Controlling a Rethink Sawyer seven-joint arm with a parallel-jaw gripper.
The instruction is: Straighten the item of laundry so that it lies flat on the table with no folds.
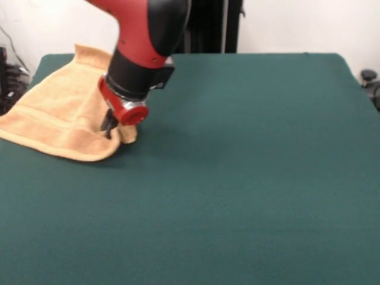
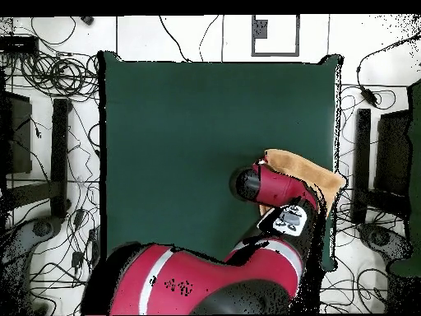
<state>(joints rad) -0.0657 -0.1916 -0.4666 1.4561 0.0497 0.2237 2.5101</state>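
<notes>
The item of laundry (image 1: 56, 116), a tan terry towel with a woven band, lies at the far left of the green table (image 1: 249, 178), and its left end reaches the table's edge. Its right edge is bunched into a small fold. My gripper (image 1: 108, 124) is down on that bunched edge and looks shut on the cloth. In the overhead view the towel (image 2: 308, 169) lies by the table's (image 2: 181, 140) right edge, partly hidden under the red arm (image 2: 275, 197), which also hides the gripper's tips.
Cables and black equipment (image 2: 57, 148) lie on the floor around the table. A dark stand (image 1: 208, 27) rises behind the far edge of the table. Nothing else rests on the green cloth.
</notes>
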